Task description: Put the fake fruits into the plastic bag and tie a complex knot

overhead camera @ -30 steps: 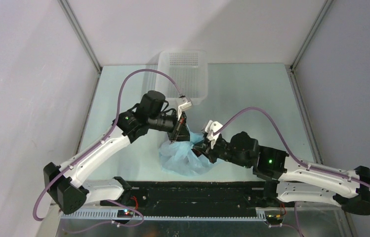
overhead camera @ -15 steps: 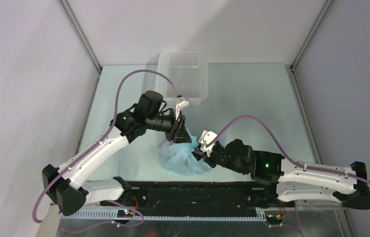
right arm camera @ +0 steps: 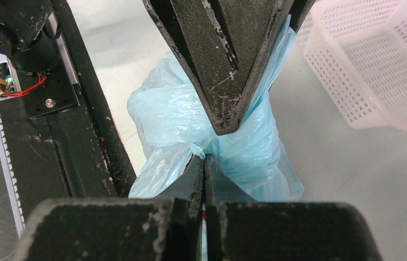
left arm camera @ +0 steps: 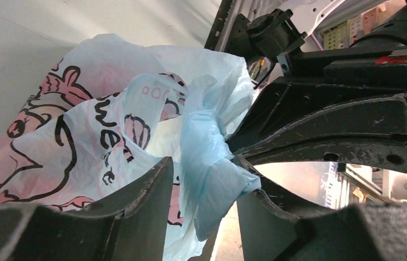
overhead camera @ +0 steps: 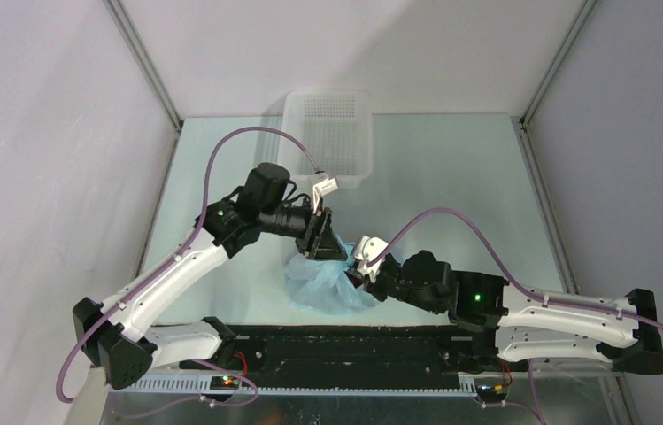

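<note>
The light-blue plastic bag (overhead camera: 323, 288) (left arm camera: 81, 125) (right arm camera: 255, 157), printed with pink and black figures, lies bunched near the table's front edge. Its twisted gathering, the knot (left arm camera: 207, 136) (right arm camera: 217, 142), rises between the two grippers. My left gripper (overhead camera: 326, 243) (left arm camera: 204, 179) is open, and a loose blue tail hangs between its fingers. My right gripper (overhead camera: 365, 270) (right arm camera: 204, 159) is shut, its tips pinching the bag's plastic at the twist. In the left wrist view its black fingers (left arm camera: 310, 130) meet the plastic from the right. The fake fruits are hidden.
A white perforated basket (overhead camera: 327, 133) (right arm camera: 375, 70) stands at the back of the table, beyond the left gripper. The black mounting rail (overhead camera: 354, 341) (right arm camera: 65, 109) runs along the near edge, close in front of the bag. Grey walls enclose both sides.
My left gripper's jaws have gone from shut to open, releasing the bag's plastic. The right arm sank a little, still pinching the bag.
</note>
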Tool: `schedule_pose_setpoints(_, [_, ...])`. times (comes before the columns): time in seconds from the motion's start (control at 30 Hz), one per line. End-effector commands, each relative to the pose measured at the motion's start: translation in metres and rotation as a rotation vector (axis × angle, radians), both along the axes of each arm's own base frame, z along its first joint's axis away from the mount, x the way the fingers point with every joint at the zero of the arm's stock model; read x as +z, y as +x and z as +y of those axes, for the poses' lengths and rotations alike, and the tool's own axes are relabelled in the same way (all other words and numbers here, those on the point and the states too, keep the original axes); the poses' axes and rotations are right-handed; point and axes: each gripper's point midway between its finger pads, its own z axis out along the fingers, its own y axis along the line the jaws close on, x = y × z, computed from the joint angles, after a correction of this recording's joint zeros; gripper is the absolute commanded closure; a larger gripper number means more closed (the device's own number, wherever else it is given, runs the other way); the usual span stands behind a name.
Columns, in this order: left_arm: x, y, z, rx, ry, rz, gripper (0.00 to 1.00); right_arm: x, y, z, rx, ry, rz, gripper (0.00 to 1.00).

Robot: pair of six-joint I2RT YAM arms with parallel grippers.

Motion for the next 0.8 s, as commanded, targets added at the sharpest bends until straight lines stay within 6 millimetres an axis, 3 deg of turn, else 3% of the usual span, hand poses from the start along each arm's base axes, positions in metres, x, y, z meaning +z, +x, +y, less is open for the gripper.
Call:
schedule_pose_setpoints(0.0, [0.016, -0.006, -0.003, -0.025, -0.060, 0.008, 0.49, 0.003, 0.001, 0.000, -0.006, 0.001, -0.018, 1.00])
schedule_pose_setpoints(0.3, [0.014, 0.000, -0.005, 0.000, -0.052, 0.019, 0.46, 0.003, -0.001, 0.001, 0.006, 0.003, -0.017, 1.00])
schedule_pose_setpoints(0.43, [0.007, 0.005, -0.007, 0.017, -0.031, 0.026, 0.58, 0.001, -0.001, 0.001, 0.007, -0.008, -0.016, 1.00])
schedule_pose_setpoints(0.6, [0.002, 0.010, -0.007, 0.031, -0.019, 0.020, 0.84, -0.002, -0.003, -0.001, 0.014, -0.020, -0.014, 1.00])
schedule_pose_setpoints(0.77, [0.004, 0.011, -0.010, 0.037, -0.053, 0.012, 0.97, -0.007, -0.008, -0.005, 0.028, -0.043, -0.001, 1.00])
